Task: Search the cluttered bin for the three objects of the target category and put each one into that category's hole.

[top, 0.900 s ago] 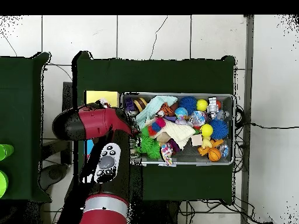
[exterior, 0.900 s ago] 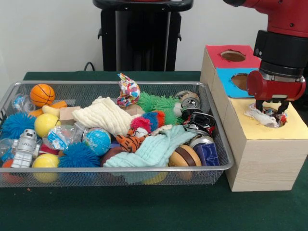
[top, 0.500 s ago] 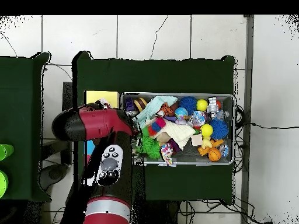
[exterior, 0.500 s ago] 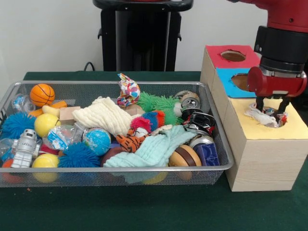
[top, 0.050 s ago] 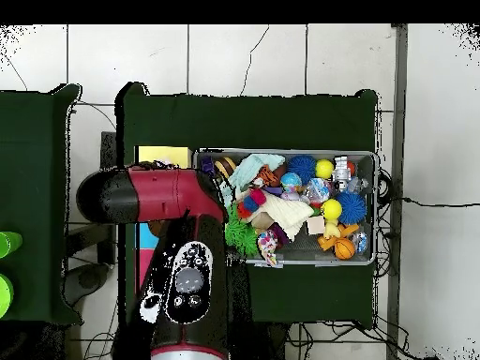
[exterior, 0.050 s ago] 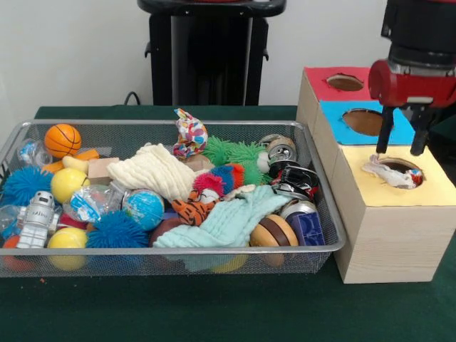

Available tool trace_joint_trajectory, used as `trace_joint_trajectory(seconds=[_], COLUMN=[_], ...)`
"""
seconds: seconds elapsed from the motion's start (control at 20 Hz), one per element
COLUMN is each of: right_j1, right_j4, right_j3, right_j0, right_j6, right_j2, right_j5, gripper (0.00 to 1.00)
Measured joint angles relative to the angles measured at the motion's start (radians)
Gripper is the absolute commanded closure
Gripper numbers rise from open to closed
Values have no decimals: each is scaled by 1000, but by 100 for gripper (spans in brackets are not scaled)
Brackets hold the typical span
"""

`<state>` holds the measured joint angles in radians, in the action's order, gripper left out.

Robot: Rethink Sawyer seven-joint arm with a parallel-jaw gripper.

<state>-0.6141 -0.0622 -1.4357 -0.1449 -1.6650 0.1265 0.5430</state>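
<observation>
We see the red and black robot gripper (exterior, 0.050 s ago: 400,152) hanging above the yellow-topped section of the long wooden box (exterior, 0.050 s ago: 388,235), its jaws spread apart and holding nothing. Directly below it, a crumpled white cloth scrap with coloured specks (exterior, 0.050 s ago: 388,173) lies in and over the round hole in the yellow panel (exterior, 0.050 s ago: 427,191), part of it draped on the hole's left rim. Behind the yellow panel we find a blue panel with its own round hole (exterior, 0.050 s ago: 363,121), and behind that a red panel with a hole (exterior, 0.050 s ago: 345,82).

Left of the box, on the dark green counter (exterior, 0.050 s ago: 214,306), stands the wire mesh bin (exterior, 0.050 s ago: 171,256), crowded with things. Among them we note a cream knitted cloth (exterior, 0.050 s ago: 153,171), a pale mint folded cloth (exterior, 0.050 s ago: 231,221), a multicoloured patterned fabric piece (exterior, 0.050 s ago: 189,135) standing up at the far side, an orange mini basketball (exterior, 0.050 s ago: 63,140), a small globe ball (exterior, 0.050 s ago: 144,209), two blue spiky balls (exterior, 0.050 s ago: 116,231), and a white toy robot figure (exterior, 0.050 s ago: 37,219).

In the overhead view the arm (top, 0.050 s ago: 169,202) covers most of the box, and the gripper itself is hidden.
</observation>
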Motion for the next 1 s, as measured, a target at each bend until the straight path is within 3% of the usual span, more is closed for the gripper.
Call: trace_joint_trajectory(seconds=[0.3, 0.55, 1.0], right_j1=[-102, -178, -174], right_j4=[0, 28, 173], right_j3=[-6, -17, -35], right_j0=[102, 273, 552], right_j6=[0, 11, 71], right_j2=[-47, -119, -230], right_j5=[12, 13, 13], gripper=[0, 0, 0])
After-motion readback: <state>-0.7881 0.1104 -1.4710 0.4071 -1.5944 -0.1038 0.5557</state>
